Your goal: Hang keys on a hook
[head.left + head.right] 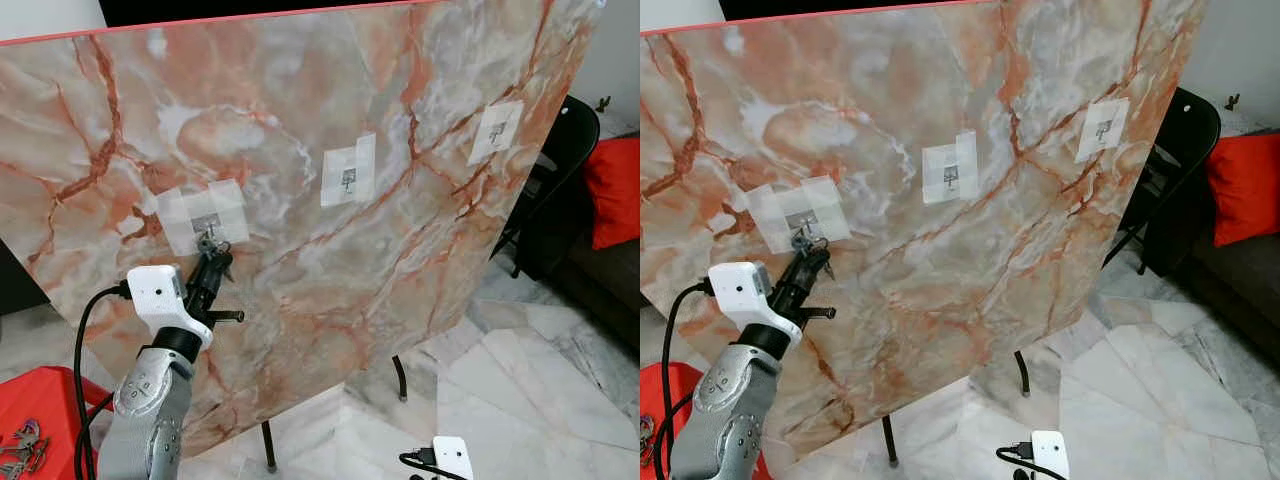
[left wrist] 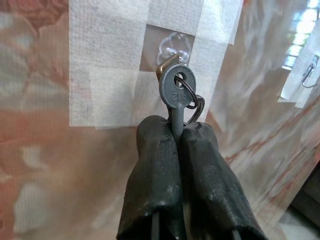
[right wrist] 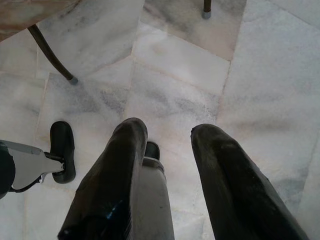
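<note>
My left gripper (image 1: 207,262) is raised against the marble board (image 1: 300,130), shut on a grey key (image 2: 176,90) of a small bunch with rings (image 2: 194,106). The key's head lies right at the leftmost hook (image 2: 167,65), a small clear hook under white tape (image 1: 205,217); its hole sits just beside the hook's tip, and I cannot tell if it is threaded on. In the right eye view the gripper (image 1: 805,258) reaches the same taped patch. My right gripper (image 3: 167,132) hangs low, open, pointing at the floor.
Two more taped hooks (image 1: 348,172) (image 1: 495,130) sit further right on the board. The board stands on thin dark legs (image 1: 268,445). A black chair (image 1: 565,150) and red cushion (image 1: 615,190) are at the right. More keys (image 1: 20,450) lie on a red surface at lower left.
</note>
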### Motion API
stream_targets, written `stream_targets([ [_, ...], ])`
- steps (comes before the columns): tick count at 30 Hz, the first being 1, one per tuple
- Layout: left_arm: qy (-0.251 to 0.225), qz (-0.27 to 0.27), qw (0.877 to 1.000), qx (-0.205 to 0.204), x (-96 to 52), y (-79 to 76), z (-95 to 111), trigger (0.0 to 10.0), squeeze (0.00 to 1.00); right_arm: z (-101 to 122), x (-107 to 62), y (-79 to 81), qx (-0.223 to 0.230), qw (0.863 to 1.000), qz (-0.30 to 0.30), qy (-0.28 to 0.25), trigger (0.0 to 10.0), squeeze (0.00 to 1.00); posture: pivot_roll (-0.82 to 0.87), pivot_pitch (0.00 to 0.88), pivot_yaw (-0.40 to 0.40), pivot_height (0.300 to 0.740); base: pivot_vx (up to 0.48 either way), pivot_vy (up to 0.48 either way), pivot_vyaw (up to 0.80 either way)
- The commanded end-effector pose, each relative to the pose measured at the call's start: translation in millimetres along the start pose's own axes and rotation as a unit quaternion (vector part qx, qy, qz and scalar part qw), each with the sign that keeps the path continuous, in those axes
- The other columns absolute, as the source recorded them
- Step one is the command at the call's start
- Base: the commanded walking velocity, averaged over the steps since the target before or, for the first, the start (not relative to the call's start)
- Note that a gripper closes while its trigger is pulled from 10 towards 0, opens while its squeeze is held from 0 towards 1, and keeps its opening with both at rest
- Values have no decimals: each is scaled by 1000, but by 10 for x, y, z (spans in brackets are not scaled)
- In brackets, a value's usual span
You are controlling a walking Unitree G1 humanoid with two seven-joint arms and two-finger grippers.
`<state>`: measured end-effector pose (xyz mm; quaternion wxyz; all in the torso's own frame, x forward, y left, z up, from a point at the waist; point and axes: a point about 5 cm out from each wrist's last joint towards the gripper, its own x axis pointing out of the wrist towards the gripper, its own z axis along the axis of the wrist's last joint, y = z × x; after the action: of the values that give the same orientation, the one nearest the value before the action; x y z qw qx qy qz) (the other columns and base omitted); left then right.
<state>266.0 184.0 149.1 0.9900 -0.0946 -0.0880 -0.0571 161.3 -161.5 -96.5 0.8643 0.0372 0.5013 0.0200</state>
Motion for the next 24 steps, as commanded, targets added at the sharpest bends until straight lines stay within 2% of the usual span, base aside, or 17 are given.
stream_targets([
  [1,-28,-3,1000,-1,35,-19,106,10000,0,26,2,-8,3,1000,-2,-5,10000,0,85,11,-65,740,0,0,0],
  [17,-34,33,999,-4,55,70,122,10000,0,25,2,-8,3,1000,-2,-4,10000,0,84,12,-65,740,0,0,0],
  [24,-29,32,999,-4,58,70,110,10000,0,25,2,-8,4,1000,-2,-4,10000,0,86,13,-66,740,0,0,0],
])
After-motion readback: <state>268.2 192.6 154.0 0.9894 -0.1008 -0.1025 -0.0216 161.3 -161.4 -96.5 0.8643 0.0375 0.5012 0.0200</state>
